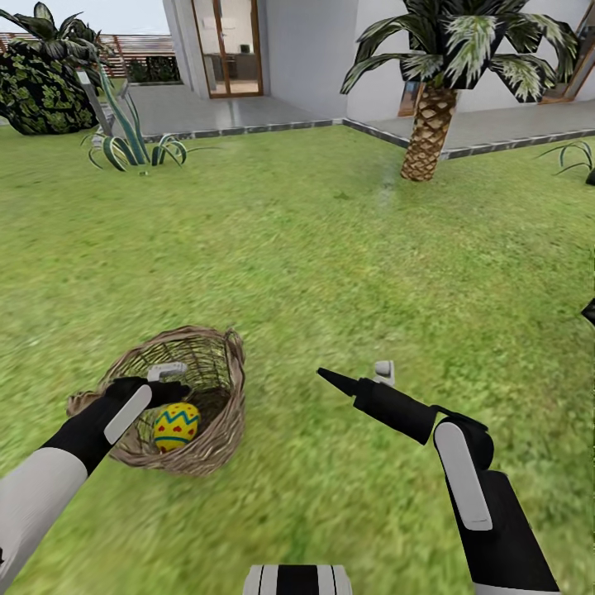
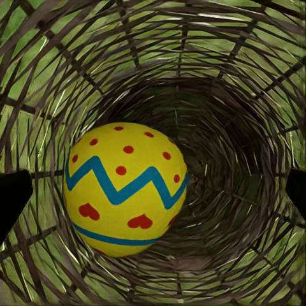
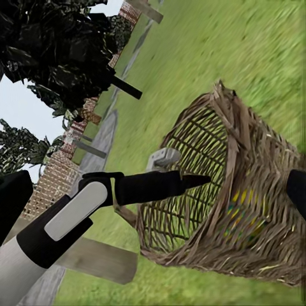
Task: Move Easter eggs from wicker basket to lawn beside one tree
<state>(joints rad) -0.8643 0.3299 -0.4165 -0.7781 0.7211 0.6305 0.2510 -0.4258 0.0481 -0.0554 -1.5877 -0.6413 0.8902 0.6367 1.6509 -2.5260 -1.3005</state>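
Left wrist view puts my spread left gripper [image 2: 153, 191] over the basket [image 2: 255, 83], the Easter egg [image 2: 124, 188] nearer one fingertip.

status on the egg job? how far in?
Done: nothing visibly placed yet. In hand: left gripper open at the wicker basket mouth, over one Easter egg inside. Right gripper open above the lawn. Left: grasp the egg and carry it to a tree.

Basket wall [image 1: 216, 430] hides part of egg [image 1: 175, 426].
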